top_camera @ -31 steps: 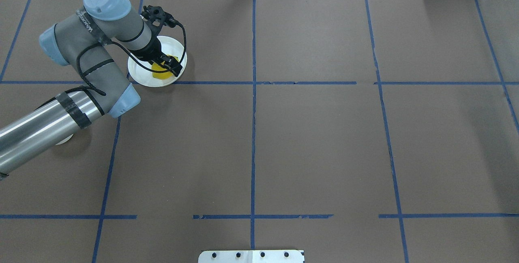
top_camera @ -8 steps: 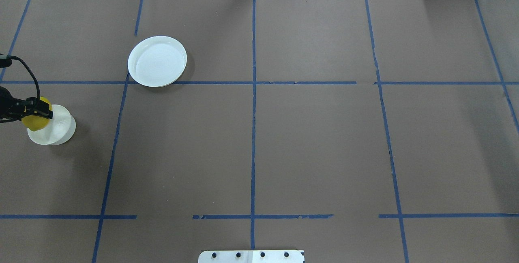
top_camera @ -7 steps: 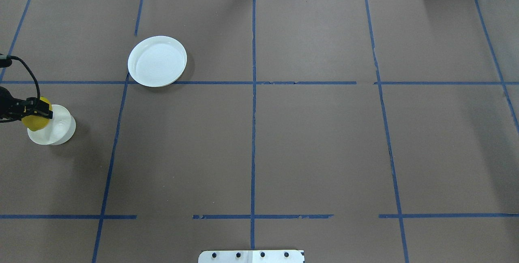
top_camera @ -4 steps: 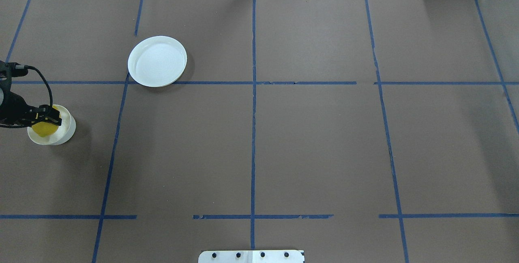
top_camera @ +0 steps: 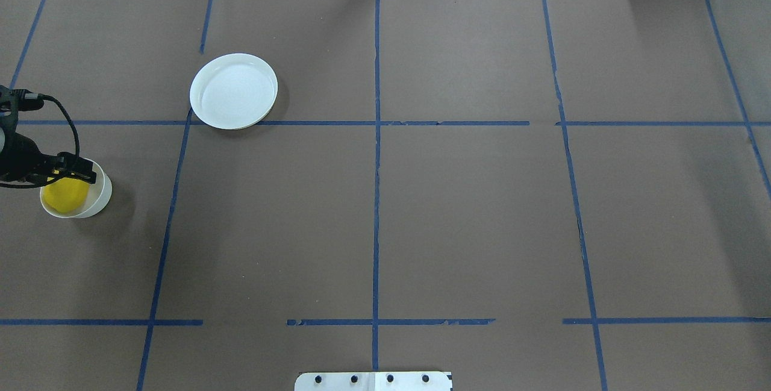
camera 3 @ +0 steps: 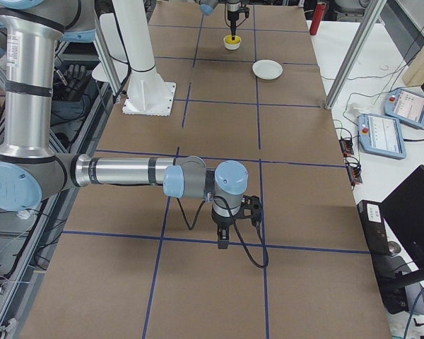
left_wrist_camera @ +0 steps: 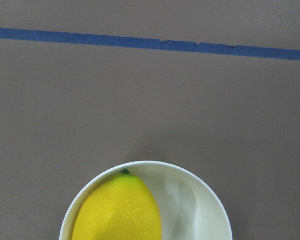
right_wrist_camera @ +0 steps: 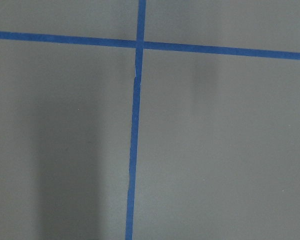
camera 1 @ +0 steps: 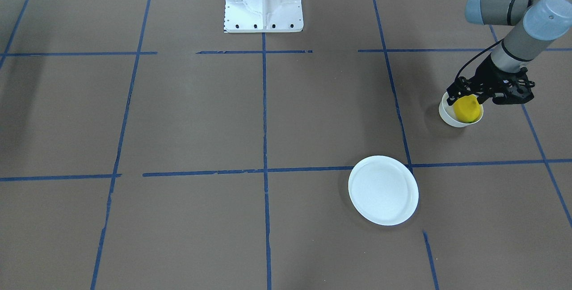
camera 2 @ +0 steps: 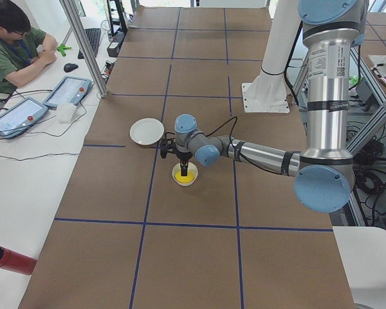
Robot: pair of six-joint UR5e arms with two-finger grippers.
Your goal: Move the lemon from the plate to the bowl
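End effector (camera 1: pixel 466 98) seemingly open above lemon (camera 1: pixel 467 110)

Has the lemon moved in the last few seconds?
Yes. The lemon left the plate and is now in the bowl, lower-left of the plate in the overhead view.

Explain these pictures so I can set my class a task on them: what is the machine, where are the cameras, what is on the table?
It is a robot with two jointed arms, each ending in a two-finger gripper. One camera looks down from behind it, one faces it across the table, one stands at each table end, and one rides on each wrist. On the brown table, marked with blue tape, stand a flat white plate, empty, and a small white bowl. A yellow lemon is inside the bowl. The left gripper hangs just over it; whether it grips the lemon I cannot tell. The right gripper points down at the table, far from both dishes.
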